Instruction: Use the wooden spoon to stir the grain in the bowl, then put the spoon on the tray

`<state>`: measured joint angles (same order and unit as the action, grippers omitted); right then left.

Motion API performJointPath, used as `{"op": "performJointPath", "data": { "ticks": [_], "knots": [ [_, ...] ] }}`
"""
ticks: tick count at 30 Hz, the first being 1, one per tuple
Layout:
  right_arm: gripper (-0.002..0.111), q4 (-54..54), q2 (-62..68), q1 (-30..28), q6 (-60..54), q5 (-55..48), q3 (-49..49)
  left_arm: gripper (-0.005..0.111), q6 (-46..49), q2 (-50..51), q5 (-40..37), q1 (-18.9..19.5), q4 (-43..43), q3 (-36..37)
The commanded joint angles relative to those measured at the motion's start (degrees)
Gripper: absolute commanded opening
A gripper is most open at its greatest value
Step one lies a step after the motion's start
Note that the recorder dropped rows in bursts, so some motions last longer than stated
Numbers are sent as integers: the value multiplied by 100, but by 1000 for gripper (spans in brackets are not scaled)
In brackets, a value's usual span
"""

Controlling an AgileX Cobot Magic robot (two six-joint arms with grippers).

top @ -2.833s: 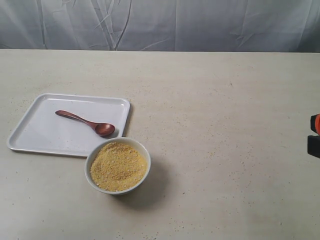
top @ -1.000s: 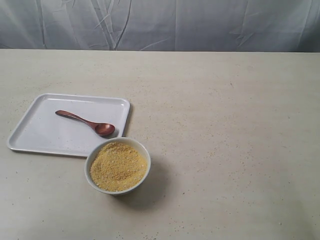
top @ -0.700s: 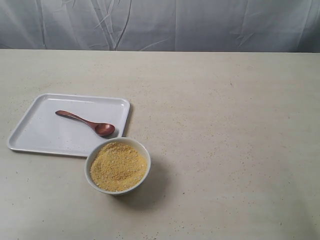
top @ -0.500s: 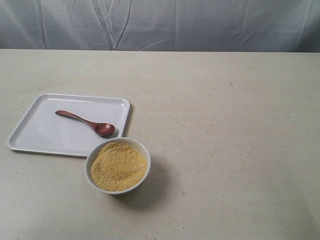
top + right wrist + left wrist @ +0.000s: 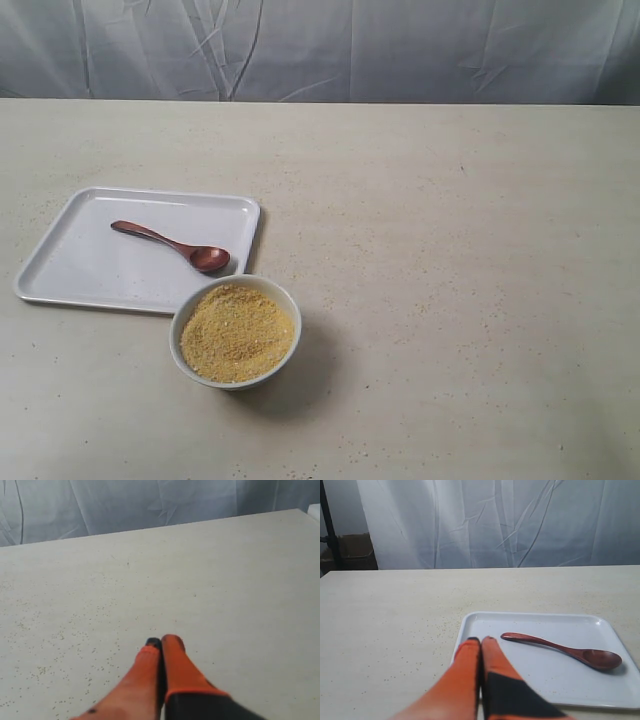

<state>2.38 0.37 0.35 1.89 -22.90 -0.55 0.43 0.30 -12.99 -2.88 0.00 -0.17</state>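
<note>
The dark reddish-brown wooden spoon [image 5: 172, 245] lies on the white tray [image 5: 80, 270] at the left of the table, head toward the bowl. Just in front of the tray stands the small white bowl [image 5: 236, 331], filled with a heap of golden-yellow grain [image 5: 237, 333]. Neither gripper shows in the exterior view. In the left wrist view my left gripper [image 5: 480, 640] is shut and empty, its orange tips at the tray [image 5: 550, 665] edge, short of the spoon [image 5: 560, 649]. My right gripper [image 5: 161, 642] is shut and empty over bare table.
Stray grains speckle the beige table [image 5: 450, 260] around the bowl and tray. A white cloth backdrop [image 5: 320, 50] hangs behind the table's far edge. In the left wrist view a dark post and a box [image 5: 355, 547] stand beyond the table.
The orange right gripper that showed at the right edge of the exterior view 2.8 s ago has left that view. The spoon, bowl and tray have not moved.
</note>
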Motion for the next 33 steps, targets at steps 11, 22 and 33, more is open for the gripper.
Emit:
{"op": "performJointPath", "data": {
  "ticks": [11,22,33],
  "knots": [
    [0,-1242,-37,-35,-29,197,55,0,1,-30,60,-3,0,17],
    [0,-1094,-37,-35,-29,197,55,0,1,-30,60,-3,0,17],
    [0,-1094,-37,-35,-29,197,55,0,1,-30,60,-3,0,17]
  ]
}}
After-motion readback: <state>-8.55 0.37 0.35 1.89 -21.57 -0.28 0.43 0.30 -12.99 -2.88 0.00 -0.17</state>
